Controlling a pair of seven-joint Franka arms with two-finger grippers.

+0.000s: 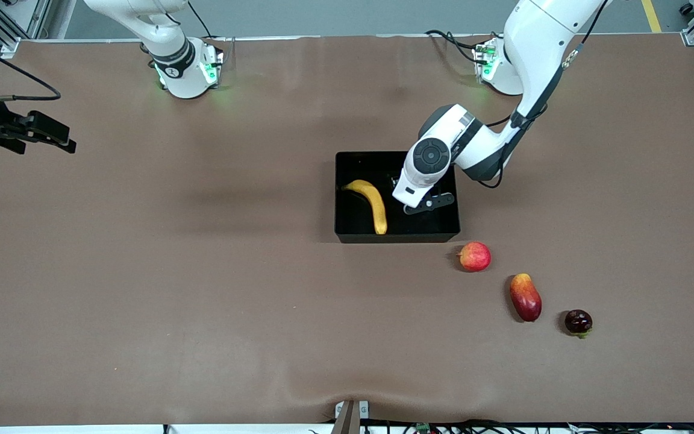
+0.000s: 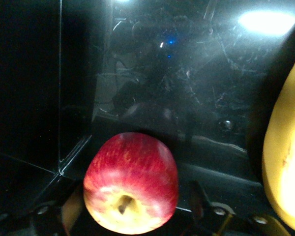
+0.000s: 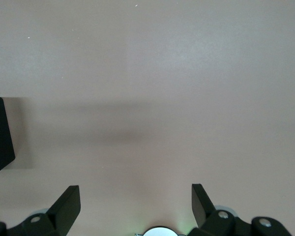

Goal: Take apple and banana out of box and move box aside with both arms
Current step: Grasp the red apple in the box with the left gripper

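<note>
Two-arm workstation seen from the front camera and both wrist cameras. The black bin (image 1: 396,237) stands near the middle of the brown desk (image 1: 202,289), closer to the left arm's end than to the right arm's.

The banana (image 1: 373,205) lies inside the bin, on the side toward the right arm's end, with one tip close to the wall nearest the front camera.

The left end effector (image 1: 428,204) reaches down into the bin on the side toward the left arm's end. In the left wrist view the deep-red apple (image 2: 131,183), its yellow stem patch facing the camera, sits low in the bin between the widely spread fingers (image 2: 197,196). A gap shows between the apple and that finger, so the end effector is open and not clamping the fruit. The banana appears well apart from the apple, at the right edge of that view. In the front view the left arm's wrist hides the apple.

The right end effector (image 1: 52,135) waits over the bare desk at the right arm's end, its fingers (image 3: 69,206) spread wide and holding nothing.

Outside the bin, toward the left arm's end, three fruits lie in a diagonal row. A paler apple (image 1: 475,256) is just beside the bin's corner. A red-and-orange mango (image 1: 525,296) lies nearer the front camera, and a dark round fruit (image 1: 578,322) lies nearest
</note>
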